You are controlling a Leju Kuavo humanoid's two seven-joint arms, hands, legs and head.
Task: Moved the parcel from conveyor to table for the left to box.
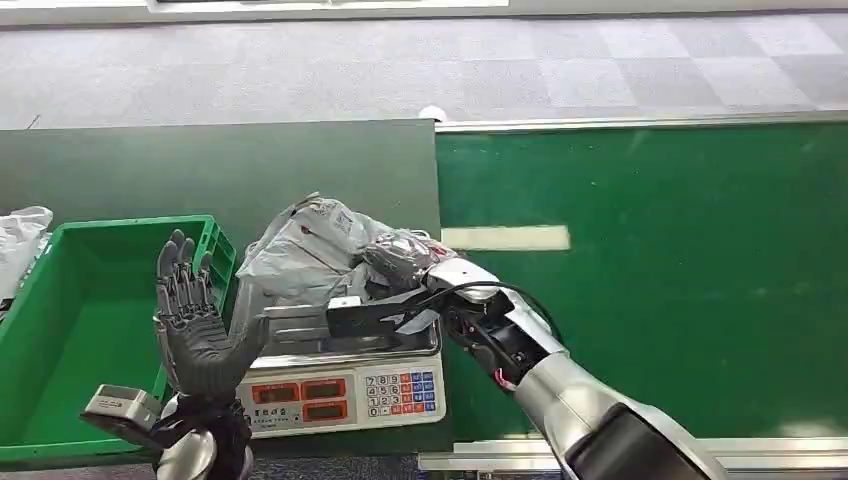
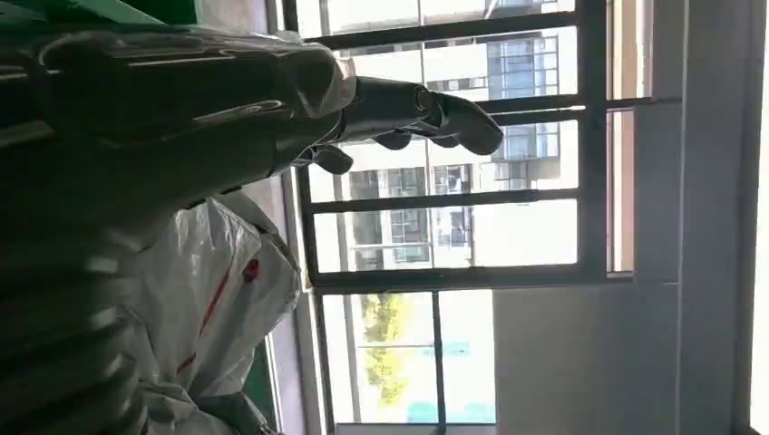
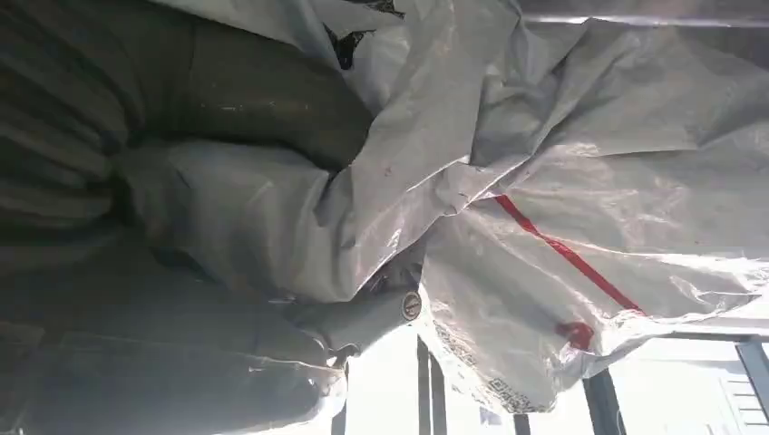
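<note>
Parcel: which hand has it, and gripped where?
The right hand grips the grey parcel by bunched plastic at its conveyor-side end, over the scale. The left hand holds nothing.

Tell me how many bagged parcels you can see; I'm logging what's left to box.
2. One grey parcel lies on the scale, gripped by the right hand. One white bag sits at the left edge beyond the green bin; more may be hidden.

Silver right arm (image 1: 575,400) with black cables; dark grey left hand (image 1: 195,325).
</note>
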